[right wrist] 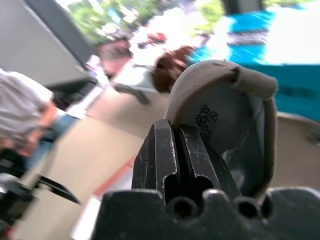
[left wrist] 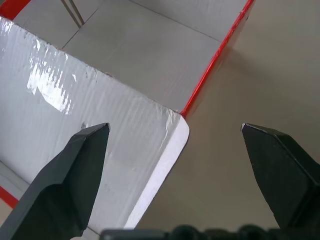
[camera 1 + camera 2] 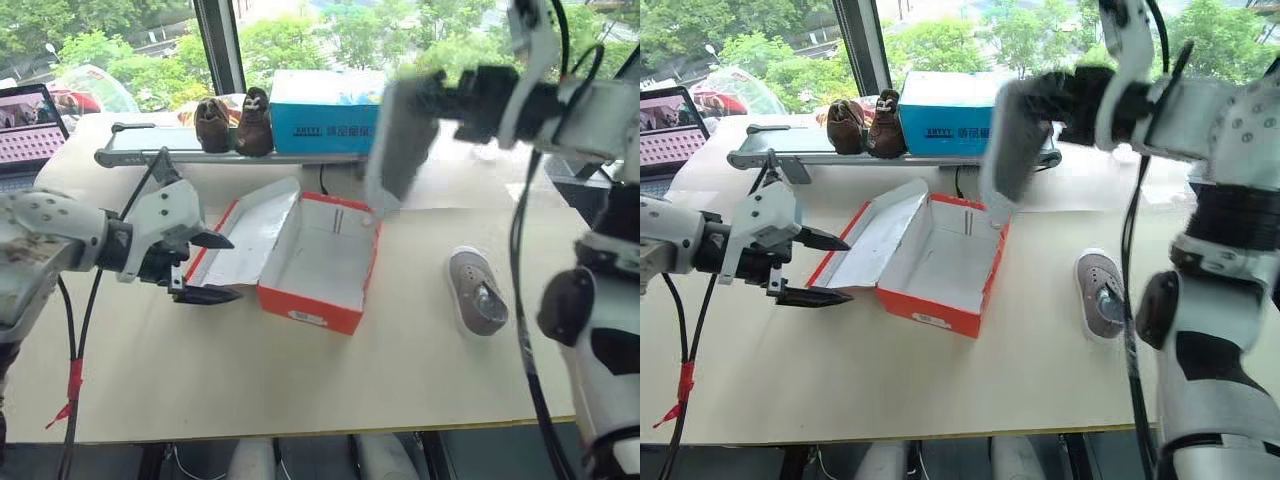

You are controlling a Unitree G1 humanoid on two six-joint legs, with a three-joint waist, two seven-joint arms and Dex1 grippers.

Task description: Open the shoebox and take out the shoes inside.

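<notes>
Hanging above shoebox (image 3: pixel 320 262) rim: right end effector (image 3: pixel 425 105)-gripped shoe (image 3: pixel 398 140).

On the blue box (image 3: pixel 327 112) I see a dark logo and dark characters, too small for me to read. Inside the grey shoe (image 1: pixel 235 125) that my right hand (image 1: pixel 186 135) clamps, there is a dark round stamp whose letters I cannot make out. The shoebox (image 3: pixel 310 262) carries a small white label, unreadable.

Bright daylight floods through the window (image 3: pixel 300 30), glare on the lid; the raised arm is motion-blurred.
</notes>
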